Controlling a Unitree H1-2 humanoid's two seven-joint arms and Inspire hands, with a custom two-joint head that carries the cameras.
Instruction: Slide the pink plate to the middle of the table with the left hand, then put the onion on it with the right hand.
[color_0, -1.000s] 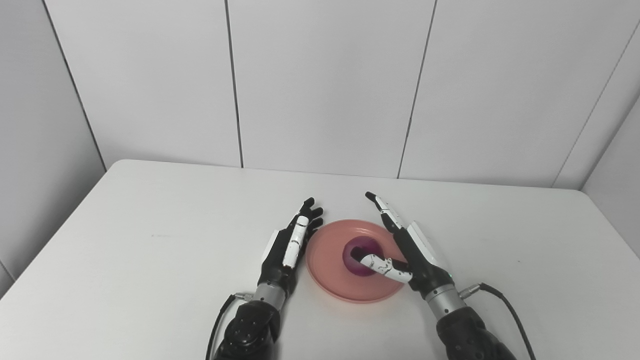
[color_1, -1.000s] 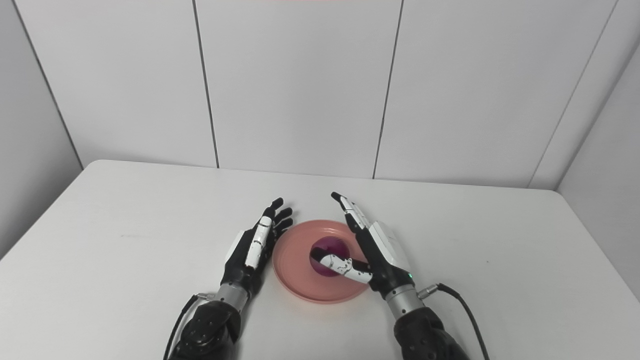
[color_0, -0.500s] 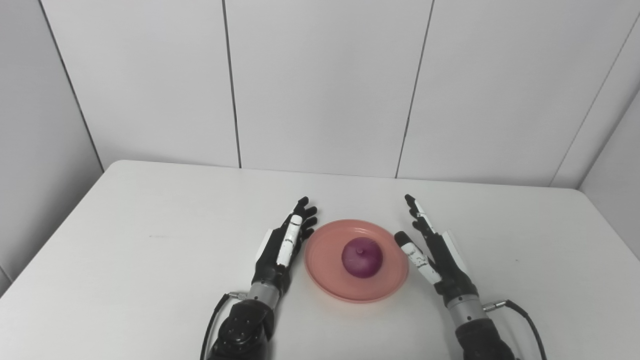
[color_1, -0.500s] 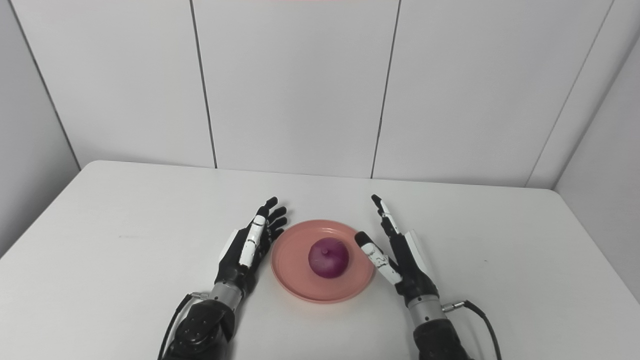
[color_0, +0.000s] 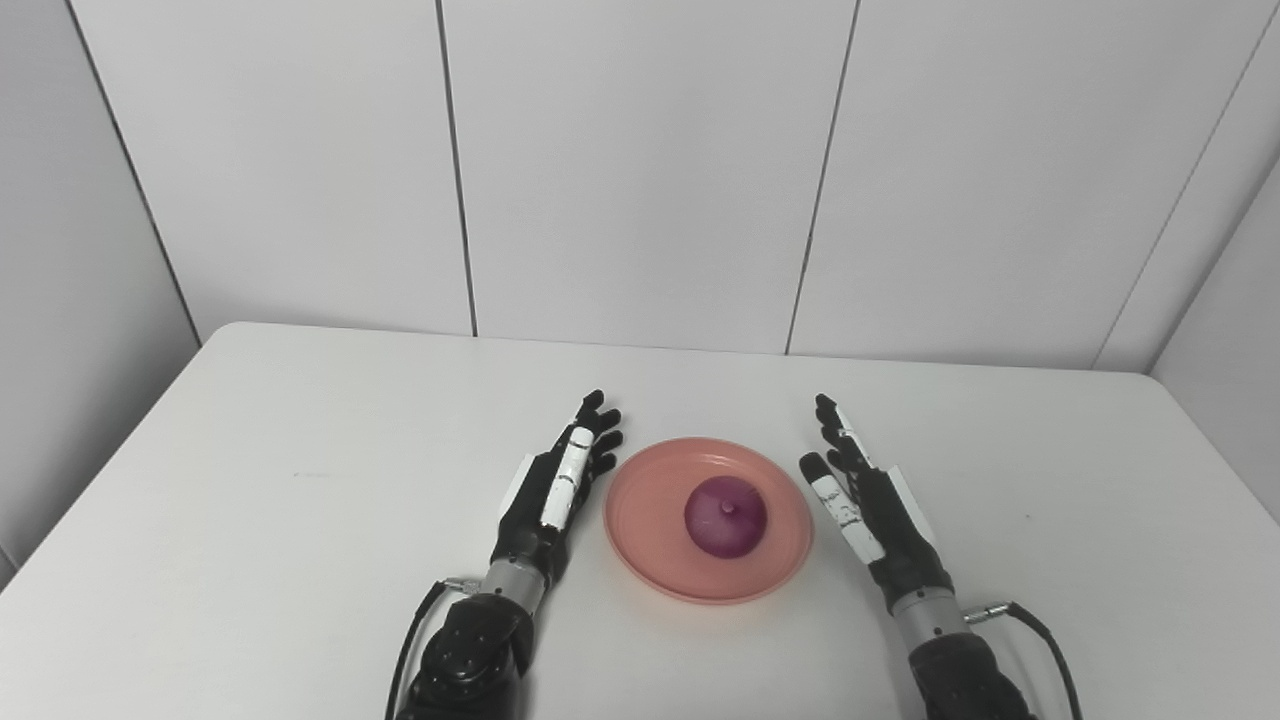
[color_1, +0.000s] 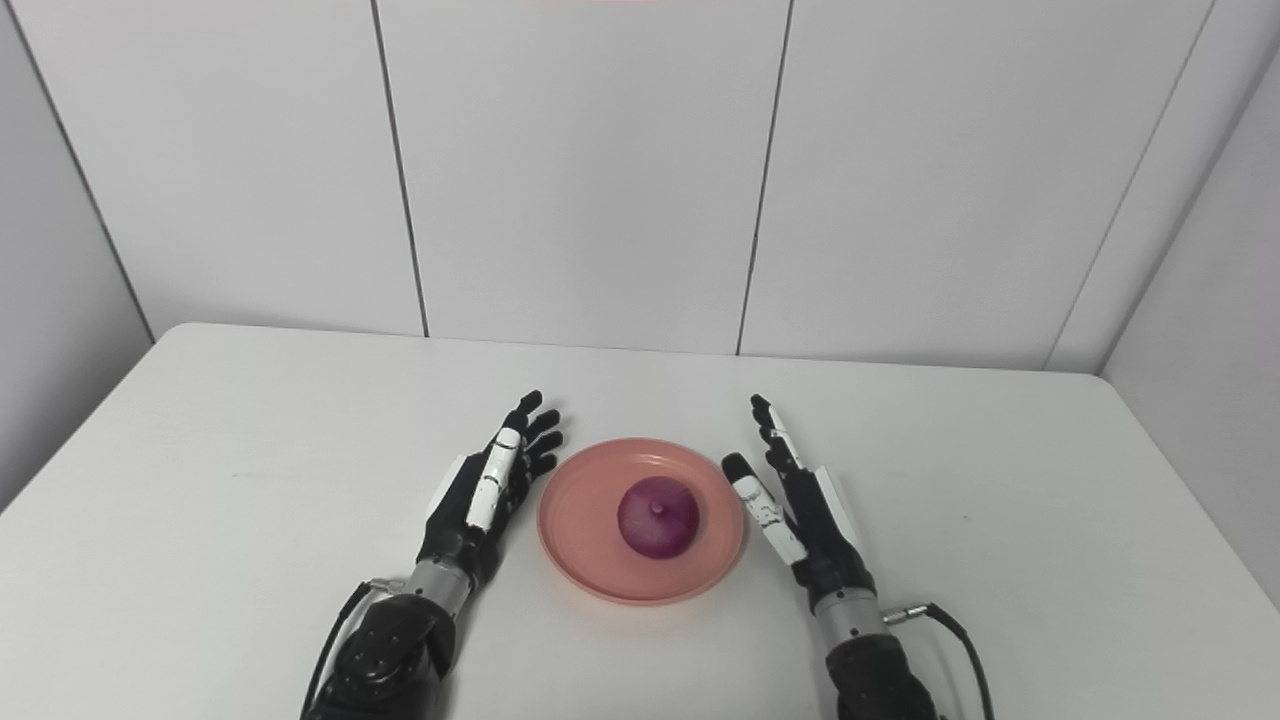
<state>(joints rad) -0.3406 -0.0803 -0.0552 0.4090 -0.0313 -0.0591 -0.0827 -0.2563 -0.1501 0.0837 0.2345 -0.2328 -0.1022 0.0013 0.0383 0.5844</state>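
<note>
A pink plate (color_0: 650, 530) lies flat near the middle of the white table. A purple onion (color_0: 726, 515) sits upright in the plate's centre, stem end up. My left hand (color_0: 555, 490) is open with fingers straight, resting just left of the plate's rim. My right hand (color_0: 868, 505) is open with fingers straight, just right of the rim and apart from the onion. Both hands also show in the right eye view, the left hand (color_1: 487, 489) and the right hand (color_1: 800, 510) either side of the plate (color_1: 580, 525).
The white table (color_0: 300, 500) runs back to a grey panelled wall (color_0: 640, 170). A cable (color_0: 1040, 630) trails from my right wrist near the front edge.
My right hand let go of the onion, drew back off the plate to its right side and kept its fingers open. The onion stays on the plate. The left hand barely moved; the view shifted slightly.
</note>
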